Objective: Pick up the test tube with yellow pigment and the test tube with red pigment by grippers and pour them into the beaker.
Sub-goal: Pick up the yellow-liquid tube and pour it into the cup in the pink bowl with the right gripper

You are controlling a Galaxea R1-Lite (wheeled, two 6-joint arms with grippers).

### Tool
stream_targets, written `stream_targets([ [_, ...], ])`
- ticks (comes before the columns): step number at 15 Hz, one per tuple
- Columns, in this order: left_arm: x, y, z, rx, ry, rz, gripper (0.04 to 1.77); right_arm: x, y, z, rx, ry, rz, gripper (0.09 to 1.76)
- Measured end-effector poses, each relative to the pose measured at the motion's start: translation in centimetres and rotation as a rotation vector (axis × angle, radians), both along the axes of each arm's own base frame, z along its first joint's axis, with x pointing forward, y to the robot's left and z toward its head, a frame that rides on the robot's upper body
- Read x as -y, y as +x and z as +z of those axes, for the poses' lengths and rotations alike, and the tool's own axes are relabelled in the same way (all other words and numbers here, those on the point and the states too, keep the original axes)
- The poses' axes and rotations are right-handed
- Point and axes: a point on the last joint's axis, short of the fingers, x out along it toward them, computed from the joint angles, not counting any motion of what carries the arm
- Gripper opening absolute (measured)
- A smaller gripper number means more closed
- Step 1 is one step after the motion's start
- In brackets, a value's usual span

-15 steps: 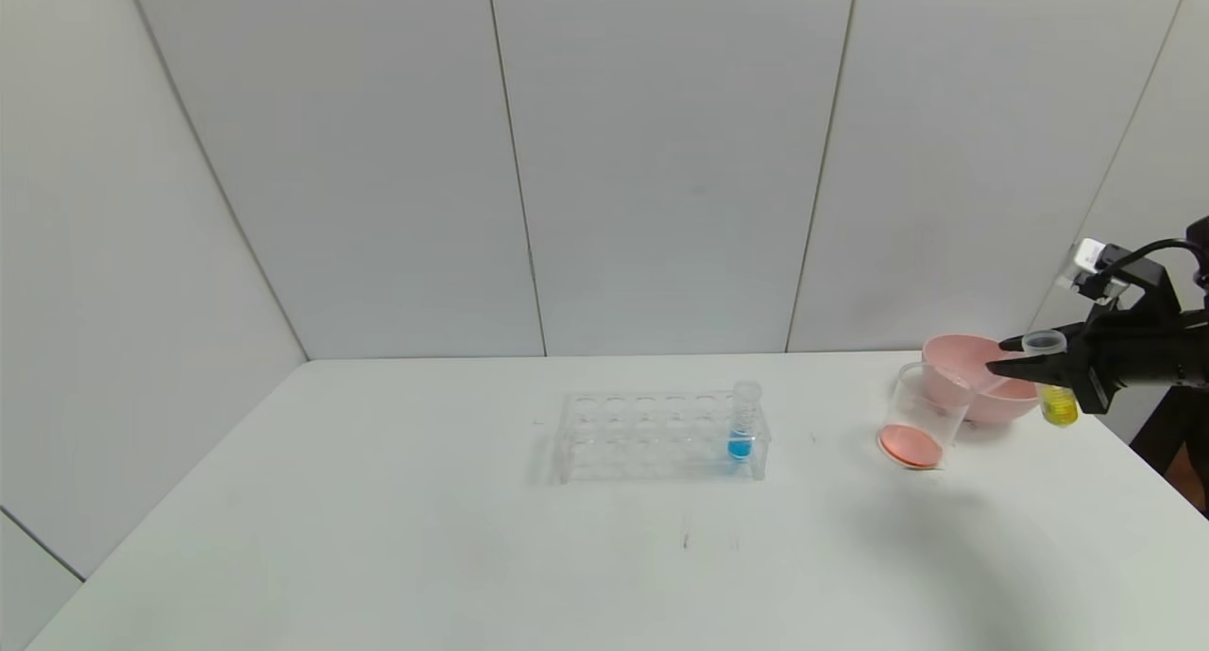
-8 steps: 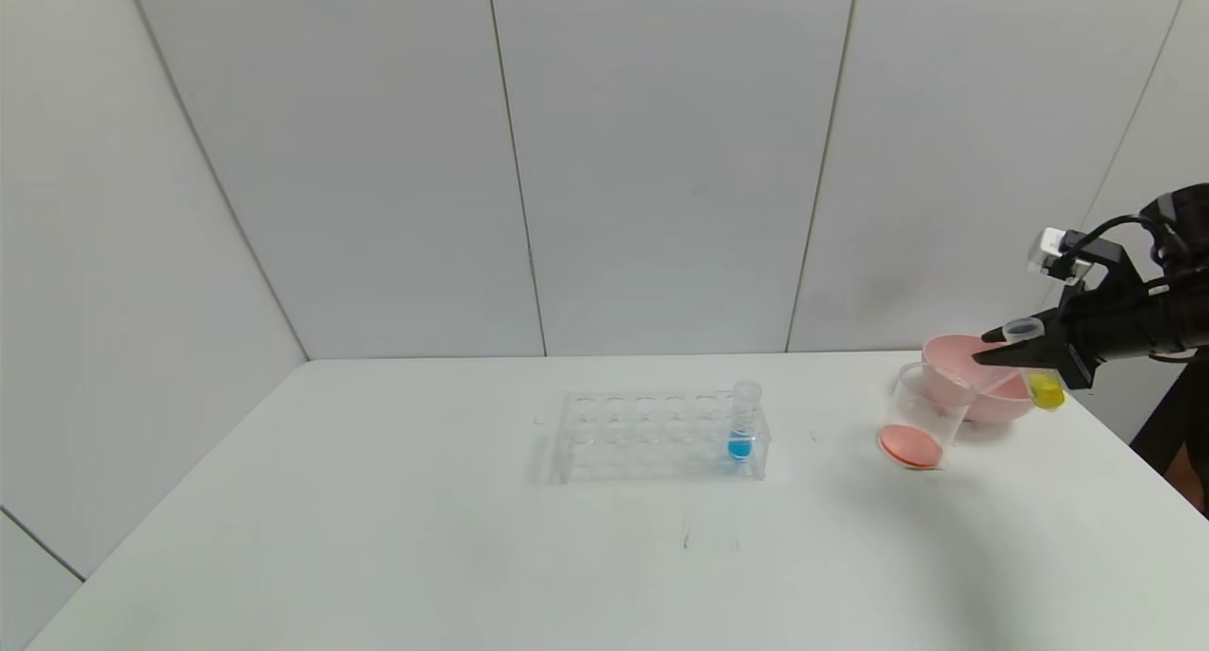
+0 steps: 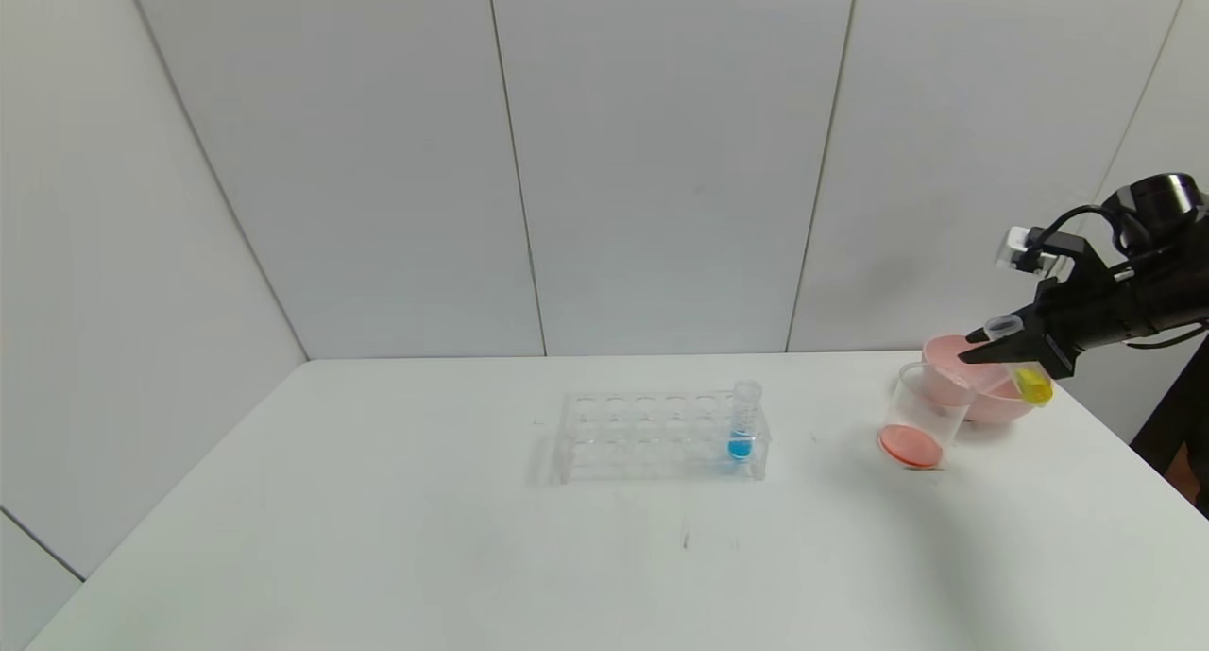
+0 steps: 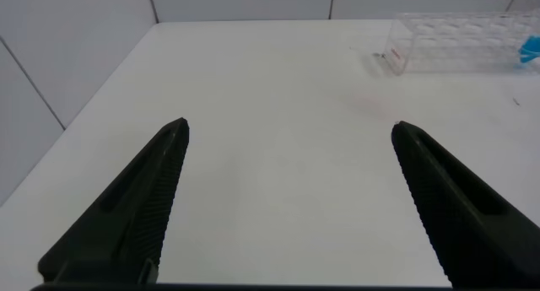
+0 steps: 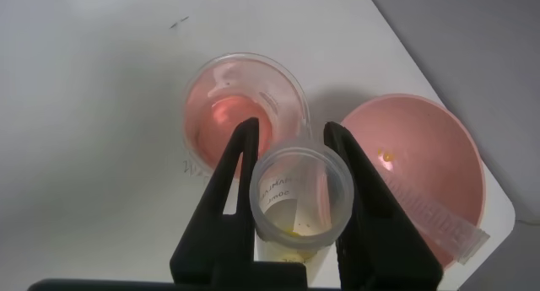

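My right gripper point(image 3: 973, 349) is shut on the test tube with yellow pigment point(image 3: 1033, 386), held in the air above the pink bowl and just right of the beaker point(image 3: 919, 422). The tube leans, its open mouth toward the beaker and its yellow bottom lower and to the right. In the right wrist view the tube point(image 5: 302, 198) sits between the two black fingers point(image 5: 232, 190), with the beaker point(image 5: 245, 114) beyond the tips. Red-orange liquid lies in the beaker. A clear empty tube point(image 5: 439, 225) lies in the bowl; I cannot tell whether it is the test tube with red pigment. My left gripper point(image 4: 291, 129) hangs open over bare table.
The pink bowl point(image 3: 992, 401) stands behind and right of the beaker, near the table's right edge. A clear rack point(image 3: 652, 436) at mid-table holds a tube with blue liquid point(image 3: 742, 426). White wall panels close the back and sides.
My right gripper has moved left toward the beaker with the yellow tube, tipping it from nearly upright to leaning. The beaker, bowl and rack stayed put.
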Motion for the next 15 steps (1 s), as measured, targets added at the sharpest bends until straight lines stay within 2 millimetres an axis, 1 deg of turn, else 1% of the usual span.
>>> stream_targets([
  [3,0.0,0.0,0.0,0.0,0.0,0.0,1.72,-0.1,0.3,0.1,-0.012,-0.039,-0.005,0.59],
  [5,0.0,0.0,0.0,0.0,0.0,0.0,1.72,-0.4,0.1,0.5,-0.038,-0.058,-0.006,0.59],
  [8,0.0,0.0,0.0,0.0,0.0,0.0,1.72,-1.0,0.3,1.1,-0.03,-0.074,0.004,0.59],
  [11,0.0,0.0,0.0,0.0,0.0,0.0,1.72,-1.3,0.5,1.2,-0.025,-0.111,0.007,0.59],
  [15,0.0,0.0,0.0,0.0,0.0,0.0,1.72,-1.3,0.6,1.1,-0.022,-0.131,0.002,0.59],
])
